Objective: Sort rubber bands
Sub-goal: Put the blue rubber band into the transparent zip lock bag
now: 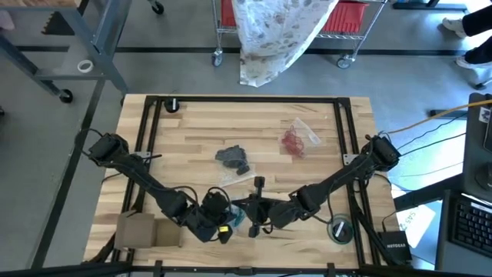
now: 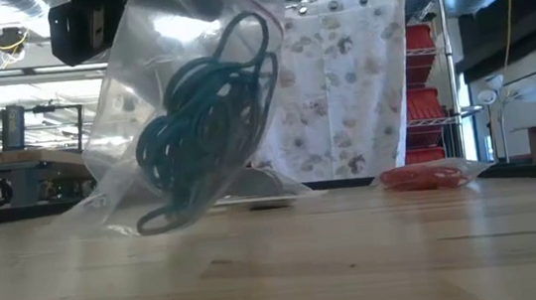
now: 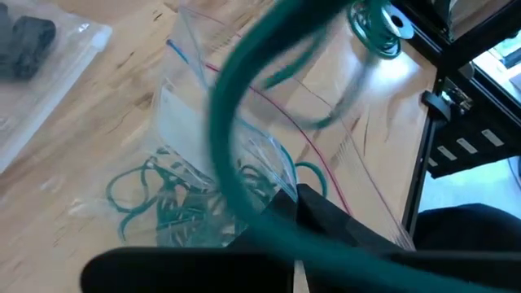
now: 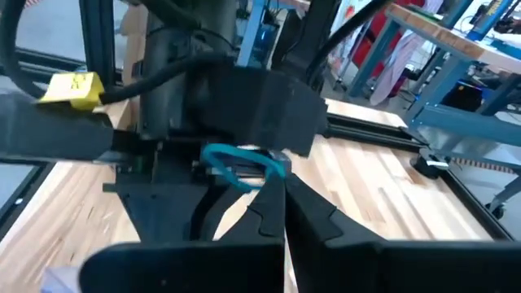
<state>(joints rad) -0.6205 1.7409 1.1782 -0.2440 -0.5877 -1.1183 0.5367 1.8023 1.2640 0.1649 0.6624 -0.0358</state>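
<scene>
A clear plastic bag full of teal rubber bands hangs tilted near the table's near edge, its lower corner close to the wood. Both grippers meet there in the high view. My left gripper is shut on the bag. My right gripper faces it, shut on one teal band. A blurred teal band stretches close past the left wrist camera, above the bag. A bag of grey bands and a bag of red bands lie flat farther back. My left gripper holds the clear bag by its upper edge, coming from above. The bag hangs tilted below it, and the teal bands have sagged into its lower part. The fingers themselves hide the exact place of contact. My right gripper pinches a single teal band's loop at its fingertips, coming level from the table's right. The band arches up clear of the table toward the left gripper.
A cardboard box sits at the near left corner. A round teal spool lies near the right arm's base. The black frame rail runs along the table's edges. Bare wood lies across the far middle of the table.
</scene>
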